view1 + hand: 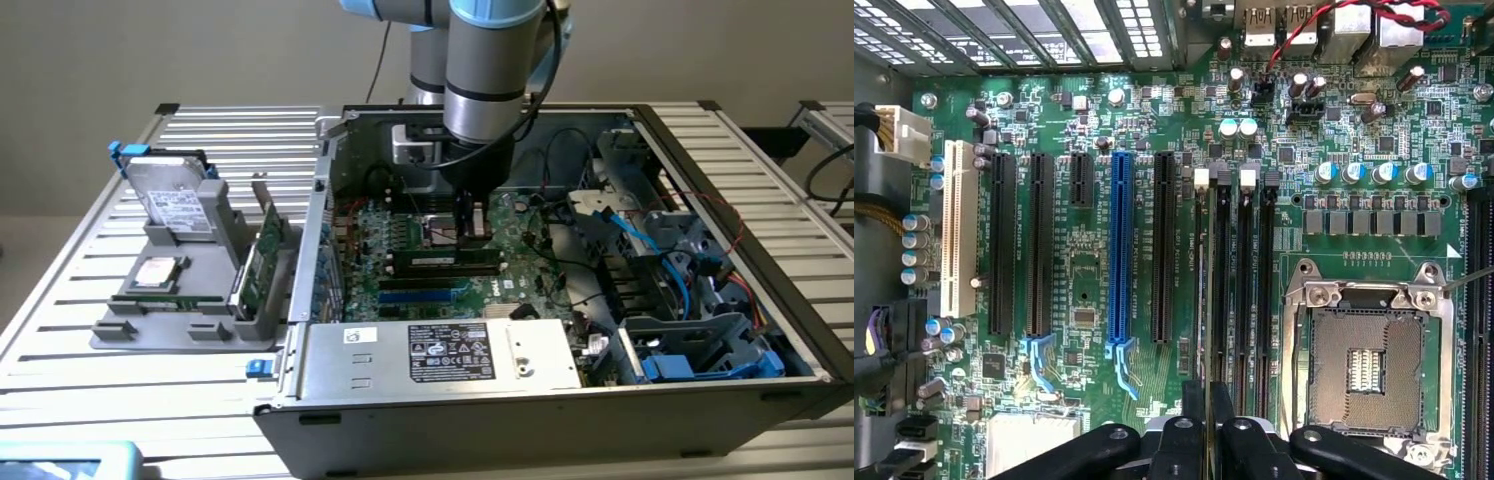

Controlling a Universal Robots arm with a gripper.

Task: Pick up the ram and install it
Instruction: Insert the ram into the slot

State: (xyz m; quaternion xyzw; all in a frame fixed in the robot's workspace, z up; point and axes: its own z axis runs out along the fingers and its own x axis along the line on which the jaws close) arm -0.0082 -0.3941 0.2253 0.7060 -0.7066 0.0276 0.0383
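Within the gripper (1207, 405), ram (1206, 300) edge-on, chips hidden

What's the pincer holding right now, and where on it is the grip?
The ram, seen edge-on, is pinched in the pincer by its upper long edge, over the memory slots. Where along its length cannot be told.

Open grey metal computer case (534, 425) on a slatted aluminium worktop (120, 400), green motherboard (400, 235) exposed inside. Silver power supply box (387, 360) with a black label. Toward the exterior view's left, grey plastic holder (174, 325) with upright silver hard drive (174, 200) and green expansion card (271, 240). On the board, long blue slot (1120, 250), white slot (952, 240), empty metal-framed processor socket (1369, 360).
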